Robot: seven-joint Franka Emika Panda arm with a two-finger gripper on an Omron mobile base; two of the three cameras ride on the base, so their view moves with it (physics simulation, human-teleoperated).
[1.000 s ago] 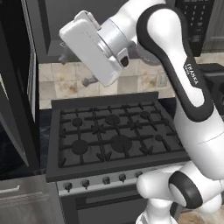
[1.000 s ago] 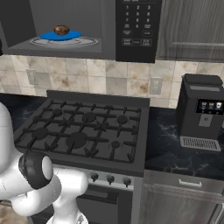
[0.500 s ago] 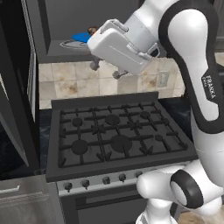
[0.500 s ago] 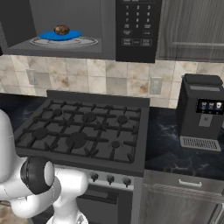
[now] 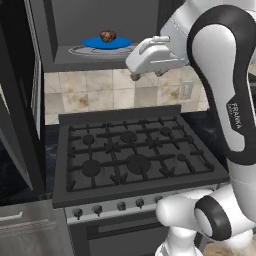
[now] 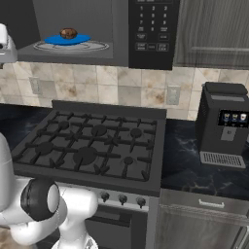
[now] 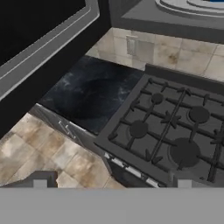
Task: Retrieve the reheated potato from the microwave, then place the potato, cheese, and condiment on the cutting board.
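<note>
Kitchen, microwave (image 6: 146,29) open above the stove (image 5: 135,155): I'd level the wide-open pincer (image 5: 136,76), then reach in squarely toward the potato (image 5: 107,36) mid-plate (image 5: 120,44).

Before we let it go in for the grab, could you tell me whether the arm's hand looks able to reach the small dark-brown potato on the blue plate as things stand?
Probably yes: the black microwave is open, the small dark-brown potato sits uncovered, and the open hand hangs just outside.
</note>
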